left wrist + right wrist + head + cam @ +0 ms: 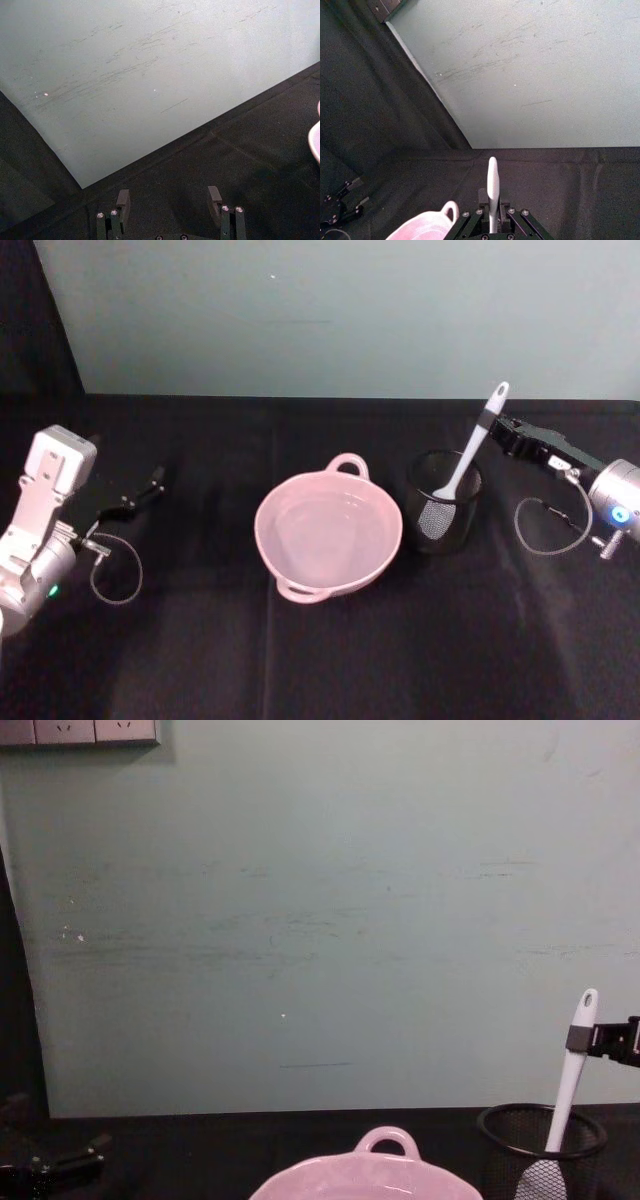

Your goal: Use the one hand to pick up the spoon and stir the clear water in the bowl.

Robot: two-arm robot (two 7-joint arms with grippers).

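At three o'clock of the bowl (328,535), the spoon (470,455) stands in a mesh cup (445,502) (head down), its handle clenched by the right pincer (497,428). Left pincer (150,483), released, idles at nine o'clock.

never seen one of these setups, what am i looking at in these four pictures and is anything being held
This is a two-armed robot at a table with a black cloth. One picture looks down from its head, one looks across from its chest, and one comes from each wrist.

On the cloth sit a pink bowl with clear water and a black mesh cup. A white spoon stands in the cup, its handle sticking out above the rim.

The right gripper has reached over from the right and is shut on the spoon's handle; its wrist picture shows the handle between the fingers. The spoon's head is still inside the cup.

The left gripper rests open on the left, holding nothing.
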